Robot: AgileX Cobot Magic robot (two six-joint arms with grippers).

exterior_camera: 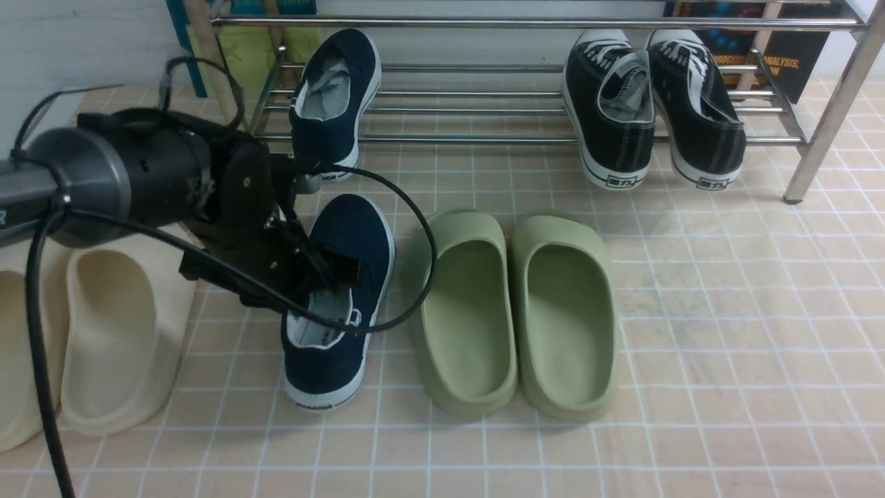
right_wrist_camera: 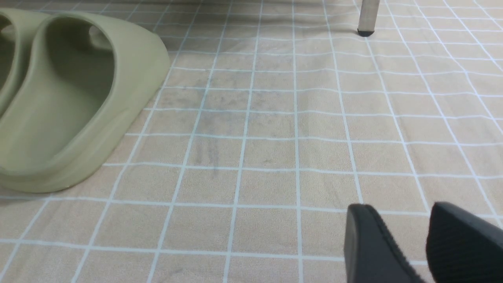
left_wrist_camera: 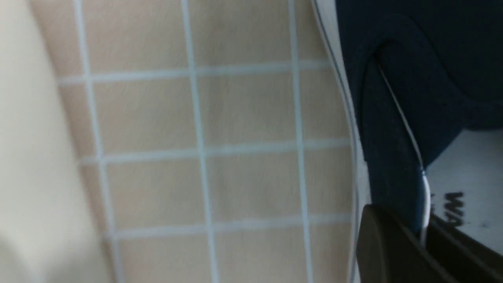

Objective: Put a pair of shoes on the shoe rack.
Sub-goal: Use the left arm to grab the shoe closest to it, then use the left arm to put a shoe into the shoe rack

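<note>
One navy slip-on shoe (exterior_camera: 335, 97) rests on the chrome shoe rack (exterior_camera: 484, 138) at its left end, heel hanging over the front tube. The other navy shoe (exterior_camera: 342, 297) lies on the tiled floor in front of it. My left gripper (exterior_camera: 325, 273) reaches into this shoe's opening from the left. In the left wrist view the left gripper (left_wrist_camera: 422, 232) is shut on the shoe's (left_wrist_camera: 412, 98) side wall by the collar. My right gripper (right_wrist_camera: 397, 212) is out of the front view; it hovers open over bare tiles with nothing between its fingers.
Two olive-green slides (exterior_camera: 511, 311) lie right of the floor shoe, one showing in the right wrist view as a green slide (right_wrist_camera: 70, 98). Black lace-up sneakers (exterior_camera: 650, 111) occupy the rack's right end. Cream slides (exterior_camera: 104, 332) sit under my left arm. A rack leg (right_wrist_camera: 367, 15) stands ahead of the right gripper.
</note>
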